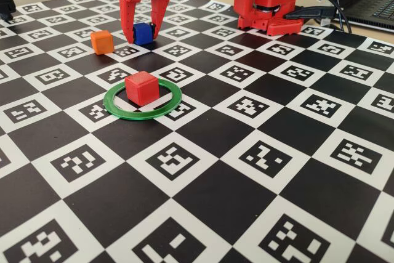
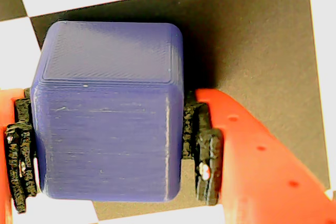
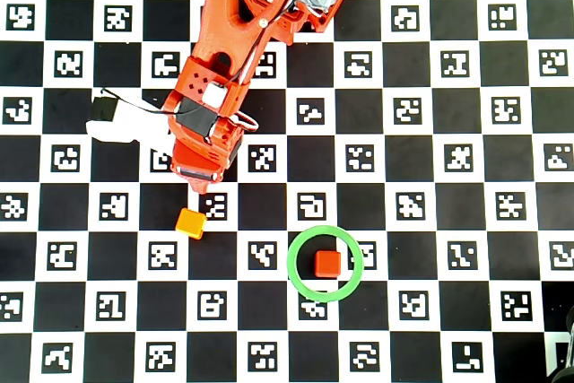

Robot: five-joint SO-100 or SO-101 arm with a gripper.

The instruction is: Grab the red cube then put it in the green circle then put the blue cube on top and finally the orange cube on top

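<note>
Here the end effector [image 1: 143, 36] stands low over the checkered surface [image 1: 258, 170], its black pads [image 2: 206, 150] pressed against both sides of the blue cube [image 2: 107, 119]. The red cube [image 1: 141, 87] sits inside the green circle [image 1: 117, 108]. Just beside the arm, the orange cube [image 1: 102, 42] rests on the surface.

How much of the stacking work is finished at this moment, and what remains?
Done: the red cube sits inside the green ring. In hand: the gripper has its fingers on both sides of the blue cube, which is still on the board. Left: placing it on the red cube, then adding the orange cube, which lies untouched.
</note>
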